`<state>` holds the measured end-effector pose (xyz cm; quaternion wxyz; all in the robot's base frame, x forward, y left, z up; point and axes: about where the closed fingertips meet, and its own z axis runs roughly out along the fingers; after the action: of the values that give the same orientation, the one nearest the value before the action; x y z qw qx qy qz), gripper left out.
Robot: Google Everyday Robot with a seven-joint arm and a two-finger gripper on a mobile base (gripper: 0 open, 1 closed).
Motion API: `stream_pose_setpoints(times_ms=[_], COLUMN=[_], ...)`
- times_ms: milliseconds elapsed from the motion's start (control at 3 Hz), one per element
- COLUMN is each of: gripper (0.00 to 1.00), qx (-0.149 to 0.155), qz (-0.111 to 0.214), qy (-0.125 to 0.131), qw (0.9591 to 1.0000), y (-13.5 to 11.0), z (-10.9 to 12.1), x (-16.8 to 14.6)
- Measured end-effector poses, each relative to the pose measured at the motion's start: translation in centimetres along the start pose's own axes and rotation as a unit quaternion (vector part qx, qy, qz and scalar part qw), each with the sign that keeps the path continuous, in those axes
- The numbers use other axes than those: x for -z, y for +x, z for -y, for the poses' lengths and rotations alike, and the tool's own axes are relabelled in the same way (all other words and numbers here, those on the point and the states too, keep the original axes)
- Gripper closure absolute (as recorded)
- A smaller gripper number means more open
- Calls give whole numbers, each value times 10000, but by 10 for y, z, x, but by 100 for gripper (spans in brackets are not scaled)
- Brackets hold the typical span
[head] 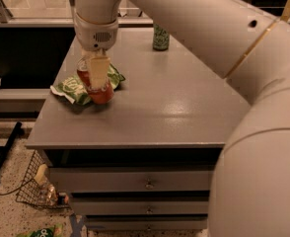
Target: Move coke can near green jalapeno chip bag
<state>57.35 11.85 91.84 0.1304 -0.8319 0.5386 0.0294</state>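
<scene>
Over on the left side of the grey tabletop (184, 112), the gripper (96, 80) hangs straight down from the big white arm (219, 38). Its two fingers (98, 69) are pressed in on the coke can (102, 95), one pale finger running down the can's front. The red can leans a little in that grip, and its base is very low, either on the surface or just above it; from this side I can't say which. The green jalapeno chip bag (70, 89) lies flat just behind and to the left of the can. Its crumpled edge shows on both sides of the can, so the two are right beside each other, perhaps even touching. A green patterned can (160, 37) stands upright well apart, near the table's far edge, and plays no part. By my reckoning the carrying is as good as finished, since the can is already where the task wants it. What looks left is to settle it upright on the table, let the fingers part, and lift the gripper clear without tipping the can or snagging the bag.
</scene>
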Motion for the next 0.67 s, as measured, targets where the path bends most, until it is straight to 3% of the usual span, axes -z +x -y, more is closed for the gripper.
stream_pose_setpoints(times_ms=[667], gripper=[100], qx=[-88], qz=[-204], qy=[-137], qw=[9997], y=[13], z=[18], x=[-27])
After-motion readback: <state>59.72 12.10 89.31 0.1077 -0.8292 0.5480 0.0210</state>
